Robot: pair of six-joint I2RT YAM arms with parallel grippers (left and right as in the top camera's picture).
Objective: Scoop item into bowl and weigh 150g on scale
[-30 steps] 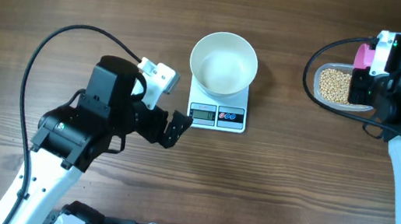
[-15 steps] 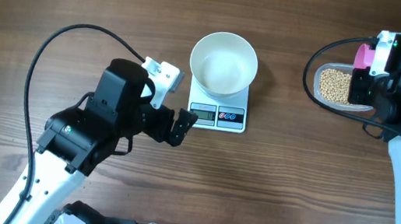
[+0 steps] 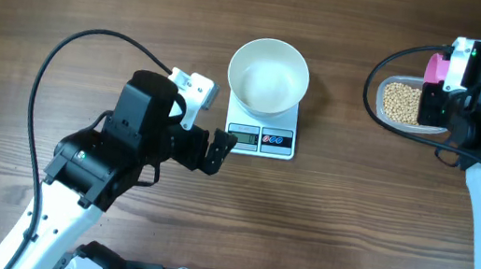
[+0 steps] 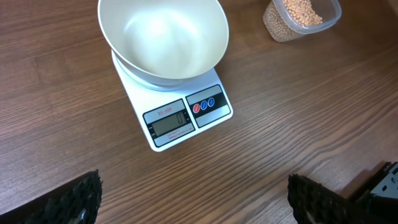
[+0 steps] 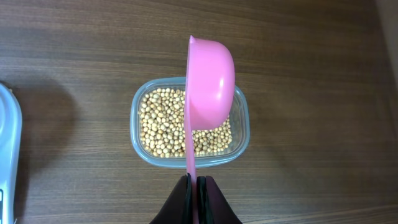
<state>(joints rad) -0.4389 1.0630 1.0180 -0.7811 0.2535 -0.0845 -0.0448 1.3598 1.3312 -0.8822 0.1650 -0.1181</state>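
Close in, find the left tool spread as wide as possible, gripping nothing, hanging high over the counter just in front of the scale. Best parked there, clear of the platform, to avoid nudging a reading. Just beyond, see the scale's display facing the base, digits too small to read, and the white bowl seated on top, empty, overhanging the platform a little. Farther off to the right, well apart from the bowl, find the right tool pinched fully closed on the thin handle of a pink scoop, cup rolled onto its side, poised over a clear tub filled partway with tan beans; impossible to tell whether touching them. Probably the first dip, with nothing weighed yet. To do it well: roll the wrist to aim the open mouth at the beans, lead in with the lip at a shallow angle, sweep along the long side of the tub instead of stabbing down, then level the cup before lifting. Avoid catching the light tub's wall and dragging it. Take a modest load, carry it level across the counter, tip slowly over the bowl's middle, and shrink the portions near the target.
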